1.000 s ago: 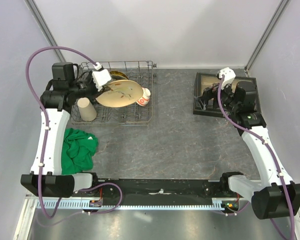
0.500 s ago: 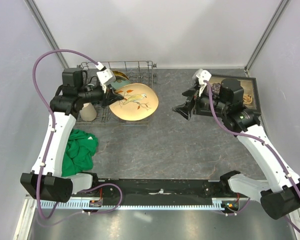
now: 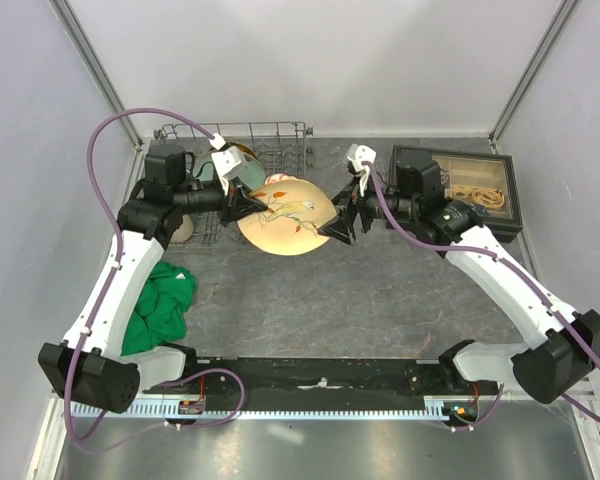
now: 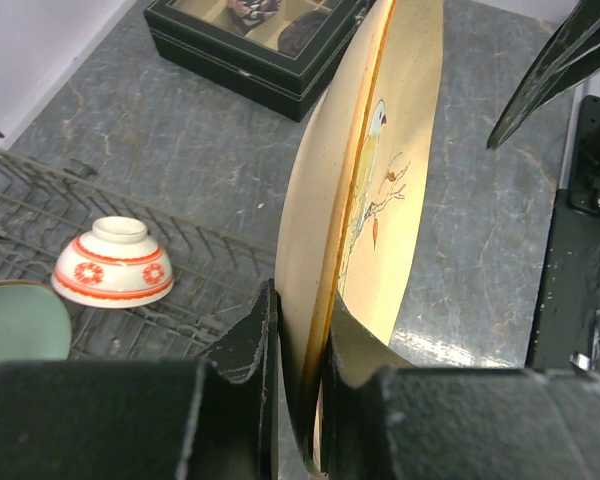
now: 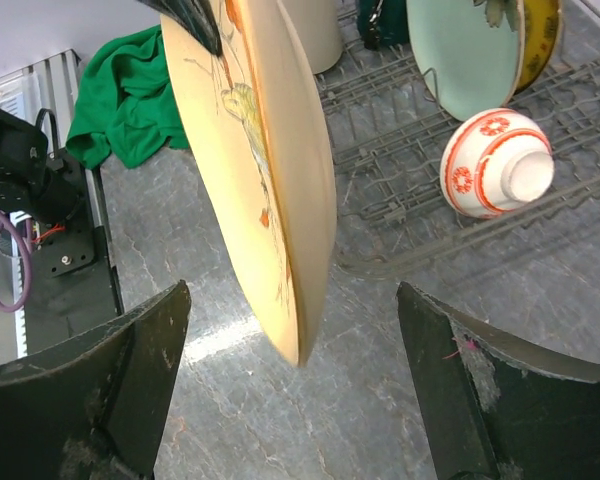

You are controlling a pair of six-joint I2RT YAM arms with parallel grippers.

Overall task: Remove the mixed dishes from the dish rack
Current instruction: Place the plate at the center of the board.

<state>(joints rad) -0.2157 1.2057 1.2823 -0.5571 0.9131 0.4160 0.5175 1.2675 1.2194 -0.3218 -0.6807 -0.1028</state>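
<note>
the left gripper (image 4: 298, 365) pinches the rim of the bird plate (image 3: 285, 215) and holds it on edge in the air by the front right corner of the rack (image 3: 280, 135), with its painted face tilted up toward the arm bases. the right gripper (image 5: 295, 330) is spread wide, the plate's opposite rim sitting between its fingers with a gap on each side. in the rack the bowl (image 5: 495, 165) lies upside down, the green plate (image 5: 465, 55) and yellow dish (image 5: 540, 30) stand on edge behind it, and the cup (image 3: 183, 230) sits at the left end, mostly hidden by the left arm.
</note>
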